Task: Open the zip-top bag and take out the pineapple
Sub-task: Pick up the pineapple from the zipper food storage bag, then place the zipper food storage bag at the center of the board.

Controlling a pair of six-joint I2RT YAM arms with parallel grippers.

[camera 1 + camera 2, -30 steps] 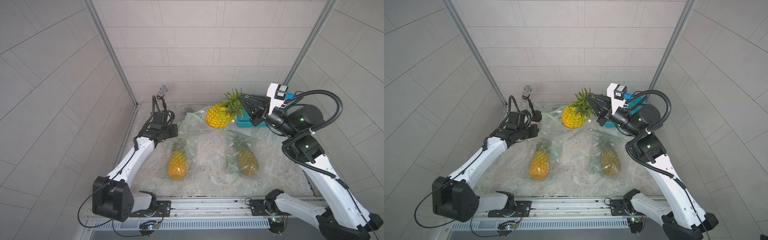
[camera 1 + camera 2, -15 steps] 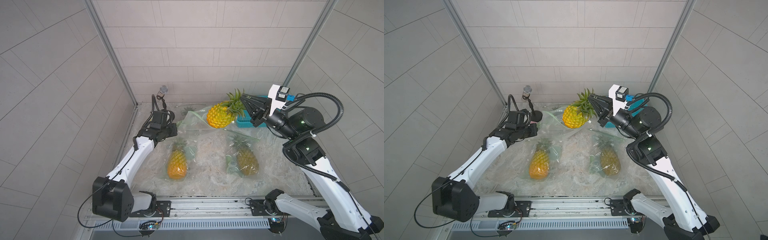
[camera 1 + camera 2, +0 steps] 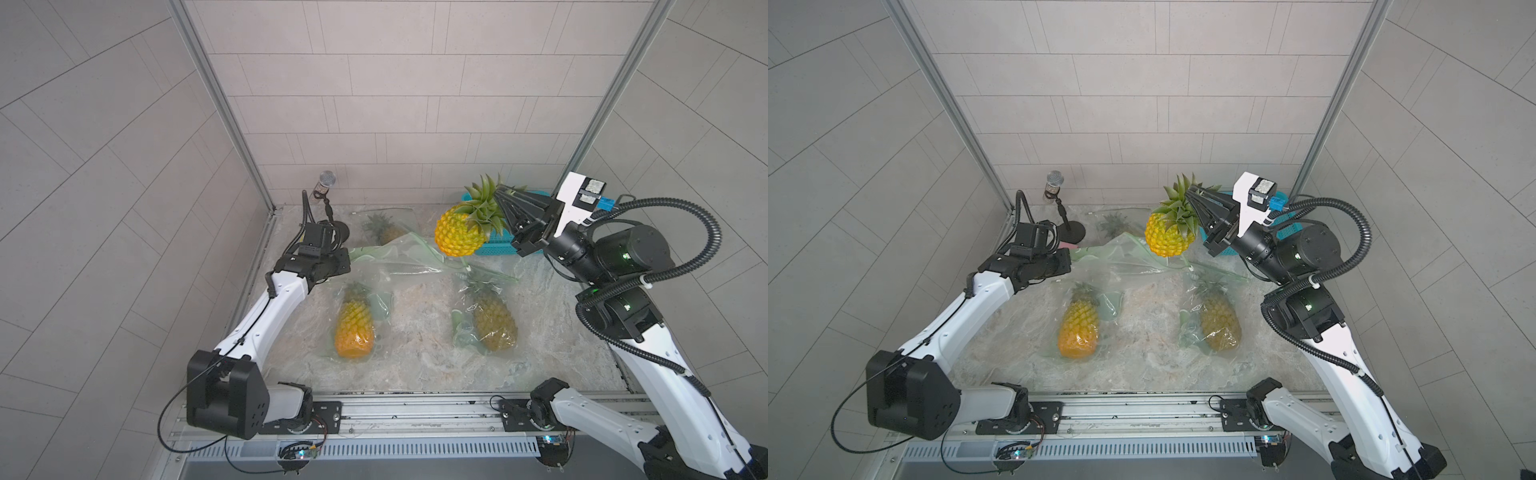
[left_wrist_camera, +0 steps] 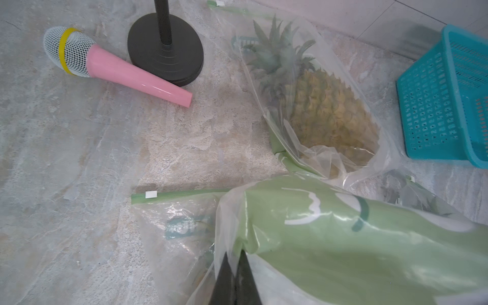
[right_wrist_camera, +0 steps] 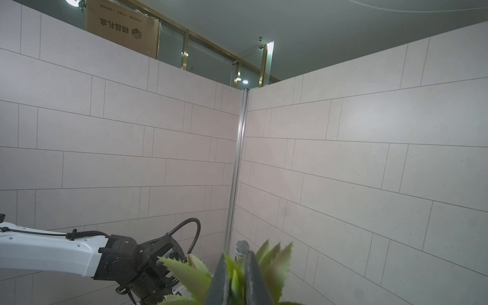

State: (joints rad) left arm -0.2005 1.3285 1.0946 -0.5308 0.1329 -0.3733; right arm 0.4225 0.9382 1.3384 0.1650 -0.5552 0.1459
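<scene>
A yellow pineapple [image 3: 459, 237] [image 3: 1169, 237] with a green crown hangs in the air at the back of the table, free of any bag. My right gripper [image 3: 500, 191] [image 3: 1190, 192] [image 5: 235, 254] is shut on its crown leaves [image 5: 190, 274]. Below it lies the emptied zip-top bag [image 3: 395, 257] [image 3: 1121, 257] [image 4: 343, 237], clear with a green panel. It is stretched toward my left gripper [image 3: 350, 257] [image 4: 233, 253], which is shut on a corner of it. The pineapple's body is out of sight in the right wrist view.
Three more bagged pineapples lie on the marble table: front left [image 3: 353, 324], front right [image 3: 492, 318], back [image 3: 384, 228] [image 4: 327, 116]. A teal basket [image 3: 494, 248] [image 4: 443, 105] stands at the back right. A microphone stand [image 3: 326, 183] [image 4: 165, 47] and pink toy microphone [image 4: 113, 67] are at the back left.
My right gripper has carried the pineapple a little to the right, toward the teal basket. The left arm has barely moved, and the bag has sunk away from the pineapple.
</scene>
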